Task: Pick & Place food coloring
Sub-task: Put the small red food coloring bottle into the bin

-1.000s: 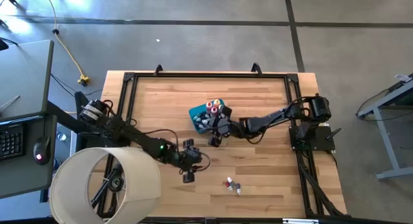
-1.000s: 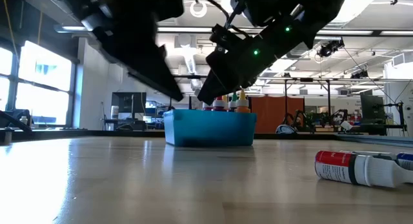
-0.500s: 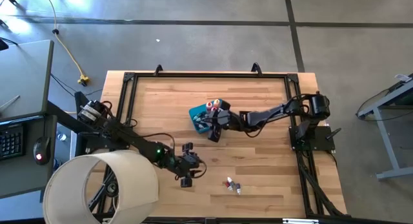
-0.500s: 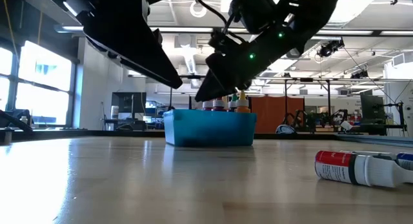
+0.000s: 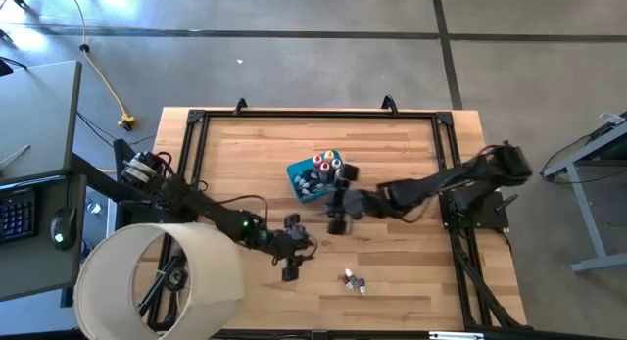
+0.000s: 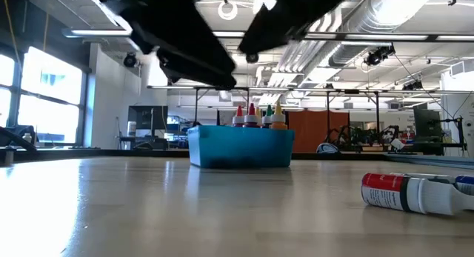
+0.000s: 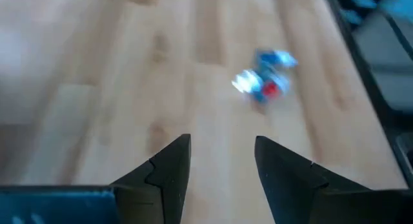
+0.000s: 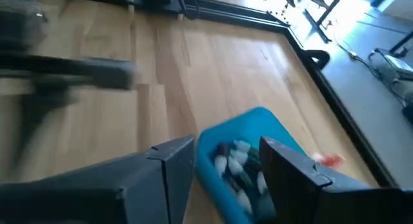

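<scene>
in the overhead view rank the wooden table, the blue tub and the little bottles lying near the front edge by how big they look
1. wooden table
2. blue tub
3. loose bottles, the smallest patch

High view overhead; low view table-level (both show tub (image 5: 306, 180)); wrists close

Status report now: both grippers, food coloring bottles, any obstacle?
Left gripper open, empty, facing loose bottles. Right gripper open, empty, beside blue tub. Some bottles in tub upright. No obstacle seen.
</scene>
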